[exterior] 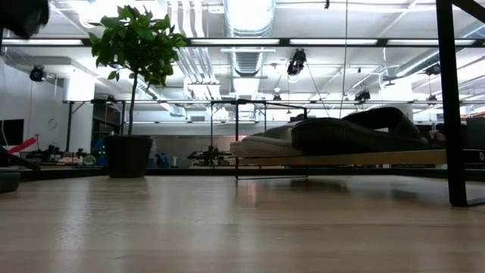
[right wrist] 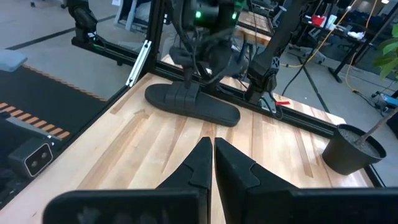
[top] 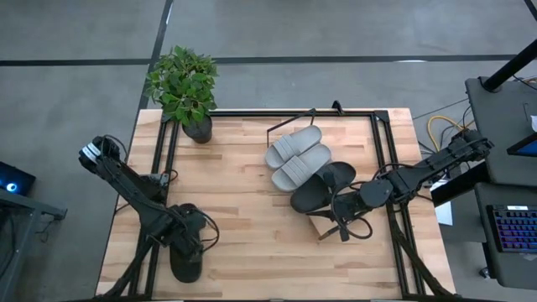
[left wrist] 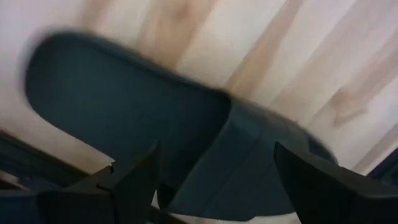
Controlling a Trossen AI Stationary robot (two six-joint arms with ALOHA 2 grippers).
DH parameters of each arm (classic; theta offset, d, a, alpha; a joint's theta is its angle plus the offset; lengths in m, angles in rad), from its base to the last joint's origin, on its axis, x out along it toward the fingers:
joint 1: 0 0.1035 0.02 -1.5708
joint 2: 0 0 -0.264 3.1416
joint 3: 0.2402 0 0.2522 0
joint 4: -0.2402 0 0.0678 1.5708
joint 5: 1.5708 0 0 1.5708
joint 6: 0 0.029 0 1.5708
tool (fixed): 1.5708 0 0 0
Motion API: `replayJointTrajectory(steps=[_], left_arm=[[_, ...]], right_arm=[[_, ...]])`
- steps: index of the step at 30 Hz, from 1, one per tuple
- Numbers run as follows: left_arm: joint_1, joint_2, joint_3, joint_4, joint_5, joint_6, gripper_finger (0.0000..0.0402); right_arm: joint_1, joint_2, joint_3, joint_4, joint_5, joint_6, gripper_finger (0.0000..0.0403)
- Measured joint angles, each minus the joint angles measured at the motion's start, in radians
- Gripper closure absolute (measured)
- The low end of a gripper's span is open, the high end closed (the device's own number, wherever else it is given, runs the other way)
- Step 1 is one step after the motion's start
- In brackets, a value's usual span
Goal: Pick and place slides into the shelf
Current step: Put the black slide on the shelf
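Note:
A black slide (top: 186,262) lies flat on the tabletop near the front left. My left gripper (left wrist: 227,186) points down over it and is open, one finger on each side of the slide's strap (left wrist: 249,155); no touch shows. Two light grey slides (top: 298,157) and another black slide (top: 323,186) lie side by side on the shelf (exterior: 364,158), a low slanted plywood board right of centre. My right gripper (right wrist: 212,163) is shut and holds nothing, hovering by the shelf's near end (top: 342,206).
A potted plant (top: 186,88) stands at the table's far left corner. Black metal rails (top: 382,168) run along the table's left, right and far sides. Bare wooden tabletop (top: 243,218) lies between the two arms.

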Motion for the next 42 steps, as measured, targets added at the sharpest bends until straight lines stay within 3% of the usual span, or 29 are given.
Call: replayJointTrajectory(steps=[4,12,17,26,35,42], left_arm=[[0.000,0.000,-0.080,0.120,0.080,0.021,0.0107],[0.000,-0.008,-0.180,0.285,0.131,0.054,0.0110],[0.001,-0.035,-0.202,0.334,0.130,0.086,0.0131],[0.000,-0.046,-0.226,0.367,0.137,0.141,0.0230],[0.001,-0.048,-0.226,0.395,0.140,0.167,0.0381],[0.003,-0.065,-0.223,0.498,0.044,0.279,0.0399]], right_arm=[[0.000,0.000,0.000,0.000,0.000,0.000,0.0394],[0.000,0.000,0.000,0.000,0.000,0.000,0.0394],[0.000,0.000,0.000,0.000,0.000,-0.001,0.0394],[0.000,0.000,0.000,0.000,0.000,0.000,0.0394],[0.000,0.000,0.000,0.001,0.000,0.000,0.0394],[0.000,0.000,0.000,0.001,0.000,0.000,0.0394]])
